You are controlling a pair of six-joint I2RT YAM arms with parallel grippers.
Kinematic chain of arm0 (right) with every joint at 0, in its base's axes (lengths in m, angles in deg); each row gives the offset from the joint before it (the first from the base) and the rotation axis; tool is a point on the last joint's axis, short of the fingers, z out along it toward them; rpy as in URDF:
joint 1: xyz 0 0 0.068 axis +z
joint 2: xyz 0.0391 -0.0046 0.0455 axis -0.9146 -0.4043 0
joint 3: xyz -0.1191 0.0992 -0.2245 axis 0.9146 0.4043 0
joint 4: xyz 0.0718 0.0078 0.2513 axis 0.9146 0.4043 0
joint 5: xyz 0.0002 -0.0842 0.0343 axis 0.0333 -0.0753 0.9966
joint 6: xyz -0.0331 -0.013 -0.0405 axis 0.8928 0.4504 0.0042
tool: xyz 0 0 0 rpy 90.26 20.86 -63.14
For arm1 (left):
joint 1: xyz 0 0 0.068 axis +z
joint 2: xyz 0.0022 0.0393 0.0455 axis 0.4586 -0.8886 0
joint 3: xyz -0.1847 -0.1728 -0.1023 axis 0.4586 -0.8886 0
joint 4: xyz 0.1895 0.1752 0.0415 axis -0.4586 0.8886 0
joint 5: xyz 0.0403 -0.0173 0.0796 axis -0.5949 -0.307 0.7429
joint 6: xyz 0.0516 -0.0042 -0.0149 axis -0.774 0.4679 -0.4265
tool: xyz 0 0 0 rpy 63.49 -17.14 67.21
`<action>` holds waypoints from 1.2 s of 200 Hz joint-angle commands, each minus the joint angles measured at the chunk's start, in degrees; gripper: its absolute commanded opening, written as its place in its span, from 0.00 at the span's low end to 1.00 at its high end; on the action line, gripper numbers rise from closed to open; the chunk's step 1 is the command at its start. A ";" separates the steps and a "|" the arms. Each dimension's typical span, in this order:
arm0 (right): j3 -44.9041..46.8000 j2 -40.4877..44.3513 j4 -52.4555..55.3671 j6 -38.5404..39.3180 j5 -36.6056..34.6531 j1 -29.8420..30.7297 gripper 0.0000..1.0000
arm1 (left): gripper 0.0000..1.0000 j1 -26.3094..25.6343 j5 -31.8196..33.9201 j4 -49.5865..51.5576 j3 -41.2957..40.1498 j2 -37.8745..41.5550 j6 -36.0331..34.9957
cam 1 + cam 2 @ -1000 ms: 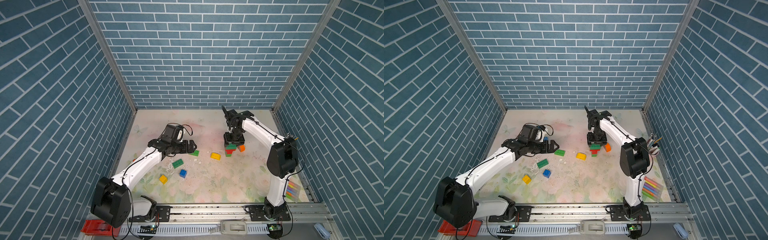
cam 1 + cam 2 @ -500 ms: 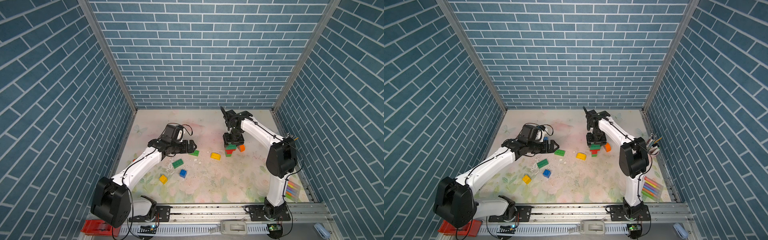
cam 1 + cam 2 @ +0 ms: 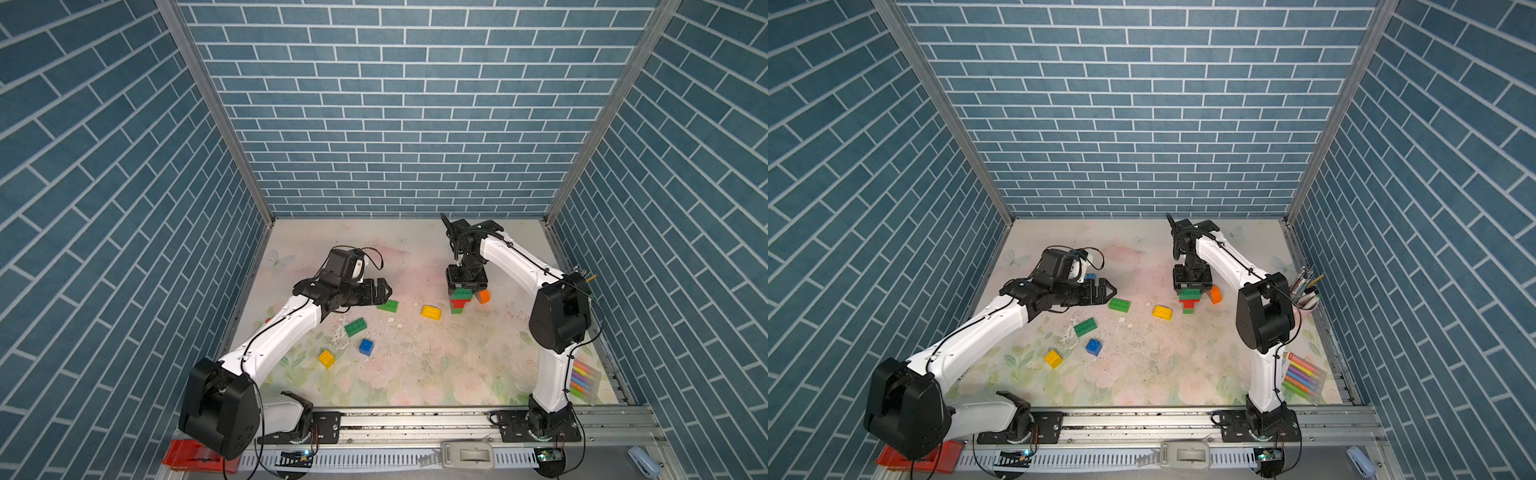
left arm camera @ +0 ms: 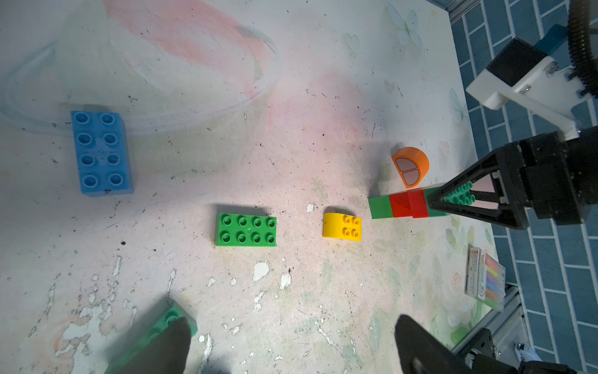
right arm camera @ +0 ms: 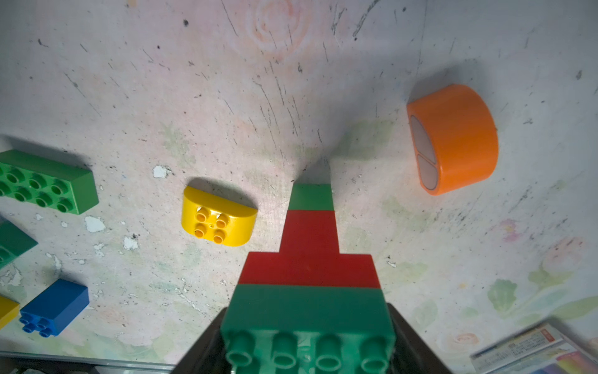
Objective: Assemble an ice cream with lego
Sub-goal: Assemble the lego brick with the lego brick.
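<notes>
My right gripper point(image 3: 466, 286) point(image 5: 309, 351) is shut on the wide green top brick point(image 5: 307, 311) of a lego stack point(image 3: 459, 300) point(image 3: 1189, 300). Below that brick come two red bricks and a small green foot at the mat. An orange round-topped piece point(image 3: 483, 296) point(image 5: 453, 139) lies beside the stack, and a yellow one point(image 3: 430, 311) point(image 4: 342, 226) lies left of it. My left gripper point(image 3: 384, 291) point(image 4: 294, 349) hangs open and holds nothing, just left of a green oblong brick point(image 3: 387, 306) point(image 4: 246, 230).
Loose on the mat are a second green brick point(image 3: 355, 326), a blue square brick point(image 3: 366, 346), a yellow square brick point(image 3: 326, 358) and a blue oblong brick point(image 4: 101, 152). A marker pack point(image 3: 584, 376) lies front right. A pen cup point(image 3: 1306, 293) stands by the right wall.
</notes>
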 commanded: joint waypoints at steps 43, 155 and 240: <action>2.31 -7.90 0.92 -4.72 -0.62 0.32 0.32 | 1.00 1.08 -0.24 -0.07 1.05 0.51 -1.26; -0.24 -3.14 0.58 -4.90 -1.97 0.32 0.53 | 1.00 1.86 0.26 0.89 1.67 1.41 -1.95; -0.84 -1.56 1.47 -4.55 -2.82 0.34 0.63 | 1.00 1.94 0.87 1.52 1.76 1.91 -1.96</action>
